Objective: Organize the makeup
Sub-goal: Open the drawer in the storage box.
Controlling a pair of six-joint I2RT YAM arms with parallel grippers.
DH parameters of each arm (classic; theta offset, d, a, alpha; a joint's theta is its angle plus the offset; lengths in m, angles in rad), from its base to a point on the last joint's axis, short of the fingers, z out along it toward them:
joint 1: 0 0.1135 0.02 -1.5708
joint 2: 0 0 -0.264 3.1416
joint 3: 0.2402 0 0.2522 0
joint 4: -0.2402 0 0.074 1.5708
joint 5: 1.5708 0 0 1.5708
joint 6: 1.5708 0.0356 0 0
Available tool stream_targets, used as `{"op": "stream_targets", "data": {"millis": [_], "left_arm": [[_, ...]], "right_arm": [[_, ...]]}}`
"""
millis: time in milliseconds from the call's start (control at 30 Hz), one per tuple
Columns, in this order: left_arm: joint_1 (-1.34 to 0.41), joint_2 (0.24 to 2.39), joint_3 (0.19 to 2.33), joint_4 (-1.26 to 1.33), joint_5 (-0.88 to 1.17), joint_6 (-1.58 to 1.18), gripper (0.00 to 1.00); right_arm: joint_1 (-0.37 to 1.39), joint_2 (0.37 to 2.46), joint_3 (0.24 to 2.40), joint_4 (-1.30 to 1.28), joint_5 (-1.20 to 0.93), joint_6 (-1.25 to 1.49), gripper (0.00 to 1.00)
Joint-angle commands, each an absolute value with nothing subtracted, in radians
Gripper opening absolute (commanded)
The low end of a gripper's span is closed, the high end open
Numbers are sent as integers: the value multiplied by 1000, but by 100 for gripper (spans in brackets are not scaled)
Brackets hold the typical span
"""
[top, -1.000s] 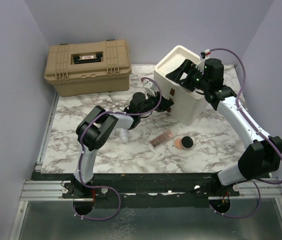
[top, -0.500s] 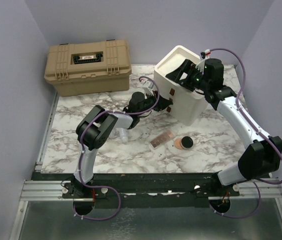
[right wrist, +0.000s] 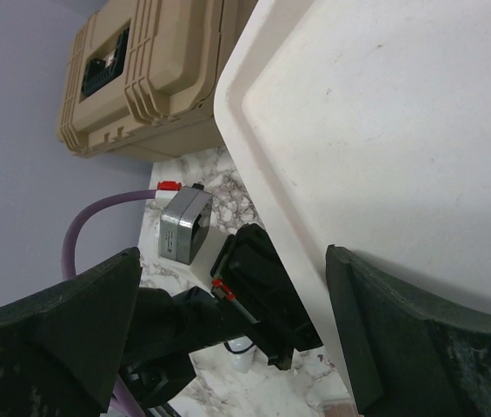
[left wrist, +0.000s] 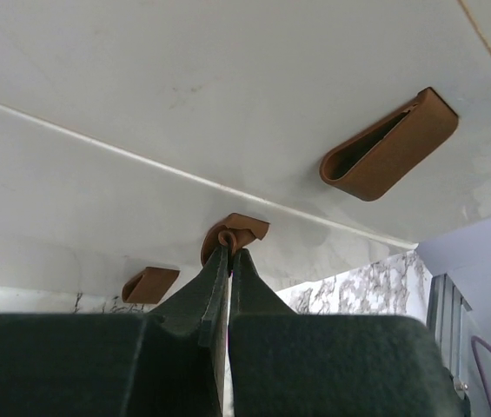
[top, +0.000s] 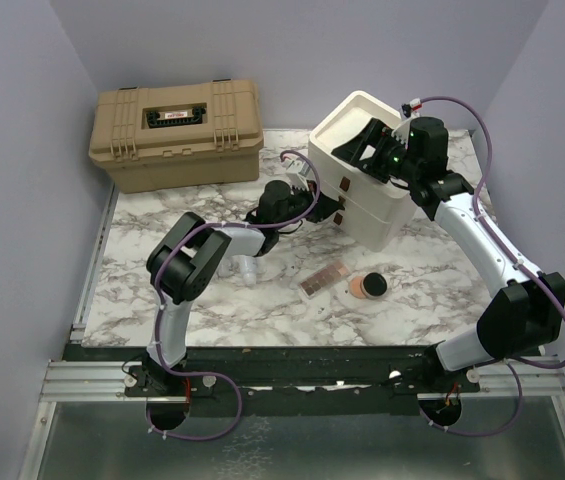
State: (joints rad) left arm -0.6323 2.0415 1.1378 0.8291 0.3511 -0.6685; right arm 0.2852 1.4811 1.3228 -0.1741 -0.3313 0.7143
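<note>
Nearest on the marble bench (top: 142, 300), the makeup lies loose and unmoved since a second ago: a small whitish bottle (top: 249, 272) under the left arm, with a pink palette (top: 324, 277) and a round compact (top: 369, 286) side by side to its right. Beyond them, the change: the left tool (left wrist: 229, 256), open a second ago, is now clamped shut on the small brown handle (left wrist: 241, 228) of the cream drawer unit (top: 377, 225). That likely means a drawer is about to be pulled open to take the makeup; nothing is stowed yet. The left arm reaches forward and right, low over the bench, its tool level against the unit's front. Farther back, the right arm arches up over the unit's top, and the right tool (top: 364, 150) has its jaws spread wide, holding nothing. A tan toolbox (top: 175, 130) sits closed at the far left.
</note>
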Motion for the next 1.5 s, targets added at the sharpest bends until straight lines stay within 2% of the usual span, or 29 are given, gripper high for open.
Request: {"op": "stream_targets", "data": {"millis": [0,833,1067,1467], "left_arm": [[-615,1999,1147,743,341,-628,0],[-637,1807,915,626,348,-552,0],[-640,1802,927,600,378,-546,0],[-640,1636,834,492,340,-475,0]], "right_arm": [[316,1500,1314,-317,-394,727,93],[302,1506,1319,-342,-369,714,93],[297,1504,1327,-354,-371,704,94],[287,1516,1333,-363,-345,699,93]]}}
